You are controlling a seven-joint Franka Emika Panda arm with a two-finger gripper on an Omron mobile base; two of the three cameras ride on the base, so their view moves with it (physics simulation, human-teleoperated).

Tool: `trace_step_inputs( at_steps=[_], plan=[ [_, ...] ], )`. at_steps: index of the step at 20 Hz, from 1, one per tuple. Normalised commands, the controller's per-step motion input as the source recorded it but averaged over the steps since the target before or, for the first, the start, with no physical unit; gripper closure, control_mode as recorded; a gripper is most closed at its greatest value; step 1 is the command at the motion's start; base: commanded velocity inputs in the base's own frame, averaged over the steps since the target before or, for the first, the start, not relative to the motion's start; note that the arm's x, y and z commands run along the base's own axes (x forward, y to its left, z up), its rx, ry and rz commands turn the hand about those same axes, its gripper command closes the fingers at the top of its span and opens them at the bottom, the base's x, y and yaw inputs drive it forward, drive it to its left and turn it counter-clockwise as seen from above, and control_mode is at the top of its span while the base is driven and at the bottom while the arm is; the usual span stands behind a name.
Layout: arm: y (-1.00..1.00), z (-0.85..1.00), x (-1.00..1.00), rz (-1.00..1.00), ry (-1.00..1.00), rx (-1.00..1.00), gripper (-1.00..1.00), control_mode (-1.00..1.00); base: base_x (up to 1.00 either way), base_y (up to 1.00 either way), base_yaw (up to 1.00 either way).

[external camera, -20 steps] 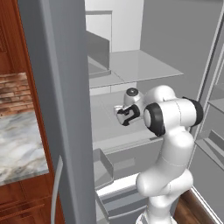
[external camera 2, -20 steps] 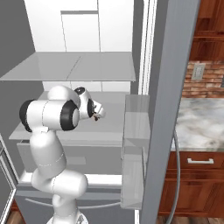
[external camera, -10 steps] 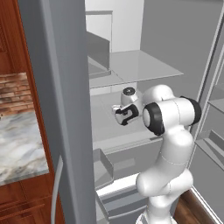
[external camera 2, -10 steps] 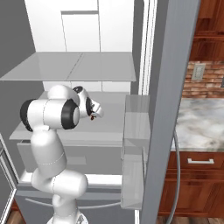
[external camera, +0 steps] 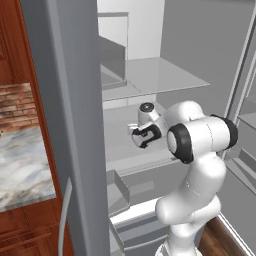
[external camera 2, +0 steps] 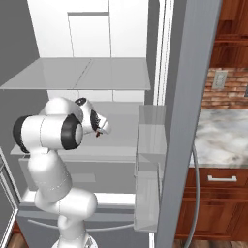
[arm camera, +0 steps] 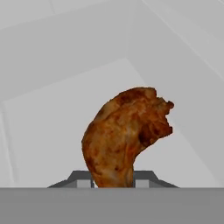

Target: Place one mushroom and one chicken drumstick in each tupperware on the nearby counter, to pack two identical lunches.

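While the white arm reaches into the open fridge, its gripper [arm camera: 113, 183] is pinched on the narrow end of a chicken drumstick [arm camera: 124, 135]. In the hand view the two dark fingertips [arm camera: 83, 180] sit tight against either side of the brown, roasted piece, whose fat end stands away from the hand, with pale grey fridge shelf [arm camera: 52, 127] behind it. Whether the meat rests on that shelf or hangs just clear of it I cannot tell.

From the left base view the gripper [external camera: 145, 137] is over the middle glass shelf [external camera: 117, 145], with the arm's elbow bent out toward the near right. The right base view shows the hand [external camera 2: 98, 127] at the same shelf, and a small reddish-brown bit of the drumstick [external camera 2: 98, 133] peeks from beneath it.

Off to the sides of the fridge is the counter [external camera: 22, 167], a veined marble slab over reddish-brown cabinets; in the right base view it [external camera 2: 225, 140] lies far right beyond the fridge door [external camera 2: 186, 121], under a brick backsplash [external camera 2: 227, 94].
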Motion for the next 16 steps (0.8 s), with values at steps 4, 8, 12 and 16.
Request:
trace_step_inputs(
  at_steps=[4, 8, 12, 16],
  plan=[
    [-0.02, -0.01, -1.0, 0.0, -0.14, 0.0, 1.0, -1.0, 0.0, 0.0, 0.0],
    [-0.19, 0.41, -1.0, 0.0, -0.15, 0.0, 1.0, -1.0, 0.0, 0.0, 0.0],
    [-0.32, 0.92, -0.95, 0.0, -0.06, 0.0, 1.0, -1.0, 0.0, 0.0, 0.0],
    [-0.36, 1.0, -0.79, 0.0, 0.02, 0.0, 1.0, -1.0, 0.0, 0.0, 0.0]
  ],
)
